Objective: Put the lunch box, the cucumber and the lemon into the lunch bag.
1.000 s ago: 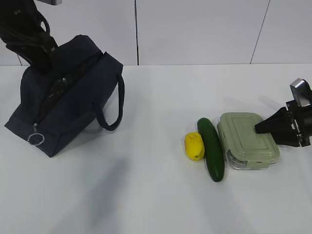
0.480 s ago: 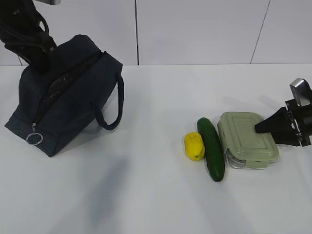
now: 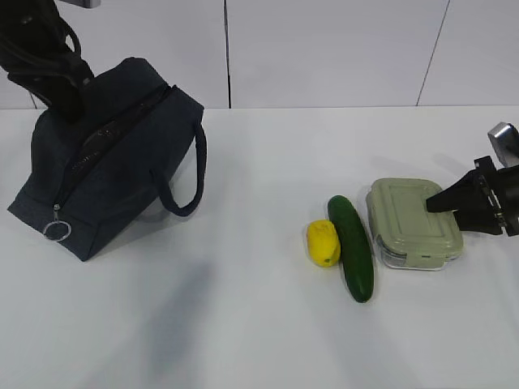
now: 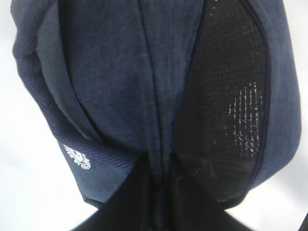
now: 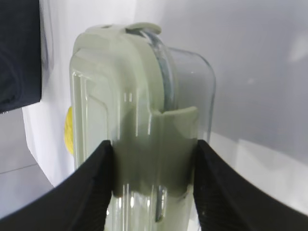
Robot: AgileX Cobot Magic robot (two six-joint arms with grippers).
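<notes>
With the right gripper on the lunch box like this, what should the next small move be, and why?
Probably lift: the right gripper clamps the lunch box, the cucumber lies close beside it, and the left gripper pinches the lunch bag open.

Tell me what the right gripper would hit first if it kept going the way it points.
Nothing new: the right gripper already grips the lunch box. Beyond that lies the cucumber, probably first, though depth is unclear.

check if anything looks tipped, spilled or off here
Nothing spilled or damaged. The lunch bag leans, its far end pinched by the left claw. The lunch box sits clamped in the right claw.
</notes>
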